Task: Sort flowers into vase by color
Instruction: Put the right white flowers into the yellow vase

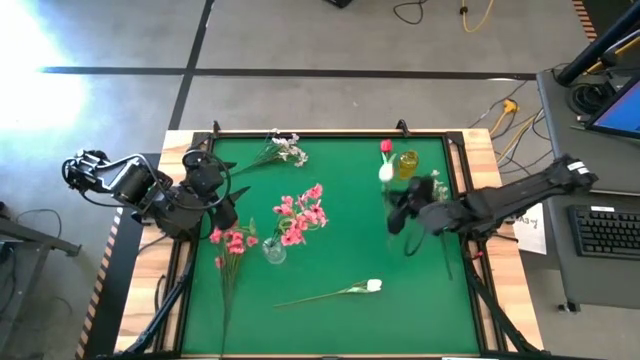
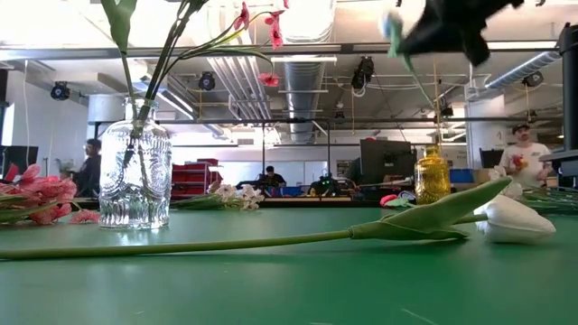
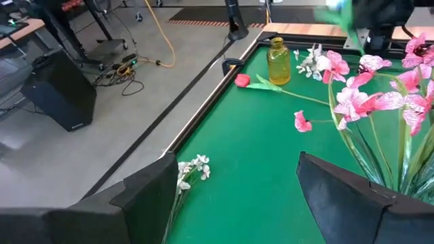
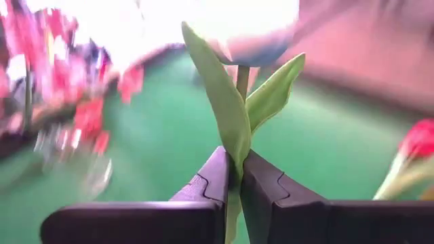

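Near the amber glass bottle (image 1: 407, 163), right gripper (image 4: 235, 177) is clenched on a white tulip's green stem (image 4: 241, 81), lifted off the table, likely for that bottle. Left gripper (image 1: 222, 205) waits with fingers spread beside the clear glass vase of pink sprays (image 1: 274, 250).

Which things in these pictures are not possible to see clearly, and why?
- Right pincer, shut on a white tulip's green stem: the blossom is blown out by glare in the right wrist view.
- Clear glass vase: the low view's top edge cuts off its pink flowers.
- Left pincer: holds nothing.
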You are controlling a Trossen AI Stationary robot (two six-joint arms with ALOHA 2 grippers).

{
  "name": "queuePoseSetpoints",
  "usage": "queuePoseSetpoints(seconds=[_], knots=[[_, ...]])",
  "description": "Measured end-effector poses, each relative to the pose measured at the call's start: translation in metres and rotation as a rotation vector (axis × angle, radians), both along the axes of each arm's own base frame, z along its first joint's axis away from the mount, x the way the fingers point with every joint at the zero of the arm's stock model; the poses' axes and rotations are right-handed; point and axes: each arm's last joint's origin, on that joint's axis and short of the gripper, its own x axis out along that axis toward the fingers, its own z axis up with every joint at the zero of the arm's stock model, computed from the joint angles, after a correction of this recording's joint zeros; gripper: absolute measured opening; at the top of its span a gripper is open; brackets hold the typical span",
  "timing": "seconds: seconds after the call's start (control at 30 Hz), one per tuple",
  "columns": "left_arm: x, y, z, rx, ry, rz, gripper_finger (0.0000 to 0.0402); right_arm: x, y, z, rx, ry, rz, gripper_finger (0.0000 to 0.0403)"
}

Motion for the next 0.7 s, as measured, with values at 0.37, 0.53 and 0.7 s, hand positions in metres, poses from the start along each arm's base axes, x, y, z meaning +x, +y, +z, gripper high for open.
queuePoseSetpoints(seconds=[0.37, 0.53, 0.7], knots=[[0.001, 0.000, 0.001, -0.006, -0.012, 0.000, 0.0285, -0.022, -0.039, 0.061, -0.301, -0.210, -0.208, 0.0018], [0.001, -0.001, 0.001, -0.008, -0.016, 0.000, 0.0285, -0.030, -0.059, 0.069, -0.345, -0.219, -0.322, 0.0018], [0.001, -0.001, 0.001, -0.008, -0.017, 0.000, 0.0285, -0.042, -0.075, 0.074, -0.377, -0.197, -0.466, 0.0018]])
